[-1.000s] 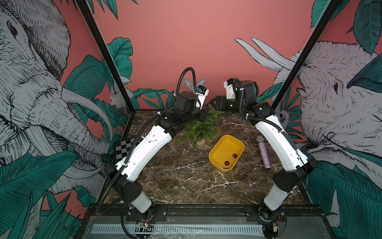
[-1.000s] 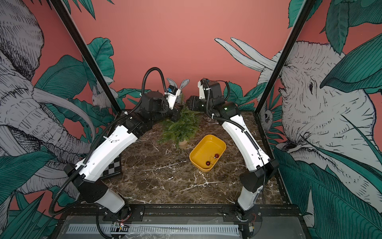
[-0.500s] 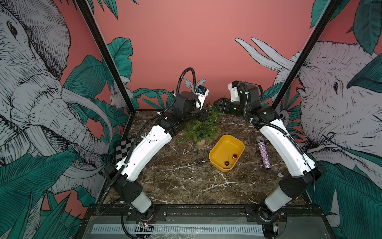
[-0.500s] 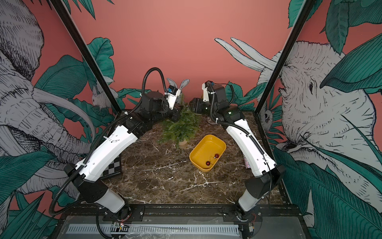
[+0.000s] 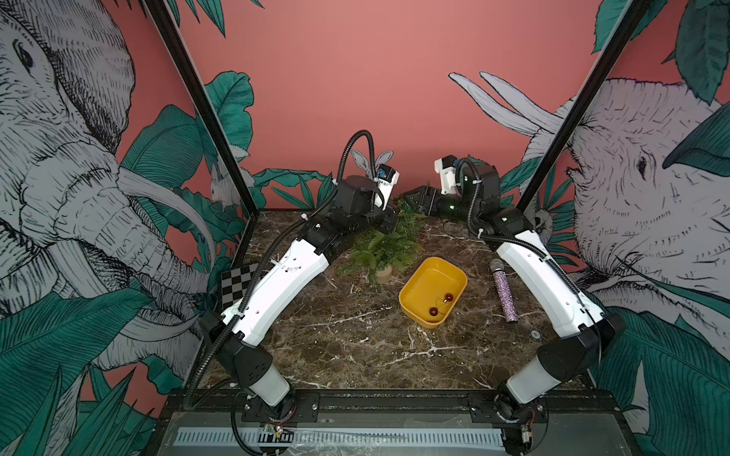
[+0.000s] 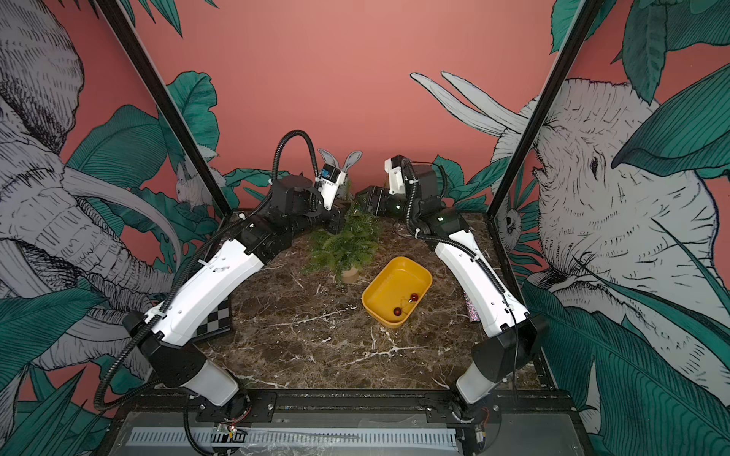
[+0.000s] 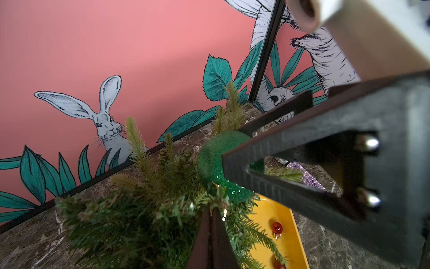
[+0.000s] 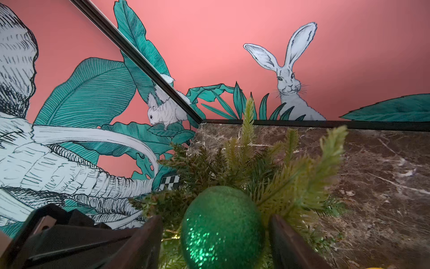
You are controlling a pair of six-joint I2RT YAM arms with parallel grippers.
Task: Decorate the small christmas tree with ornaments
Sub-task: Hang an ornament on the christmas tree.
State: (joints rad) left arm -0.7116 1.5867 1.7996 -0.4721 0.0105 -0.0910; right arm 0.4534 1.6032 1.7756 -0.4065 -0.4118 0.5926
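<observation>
I see a yellow tub sitting on the brown marble tabletop. Near the tub's right side, not touching it, lies a glittery purple microphone. Well off to the tub's left, a black-and-white checkerboard card sits at the table's edge. Beyond the tub, a painted rabbit looks out from the pink back wall.

Glittery green ball, dark red balls, yellow tray, brown white-veined table

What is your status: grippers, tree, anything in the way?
Left gripper shut, at tree top. Right gripper open, jaws either side of green ball in branches. Two red balls in yellow tray. No obstruction seen.
</observation>
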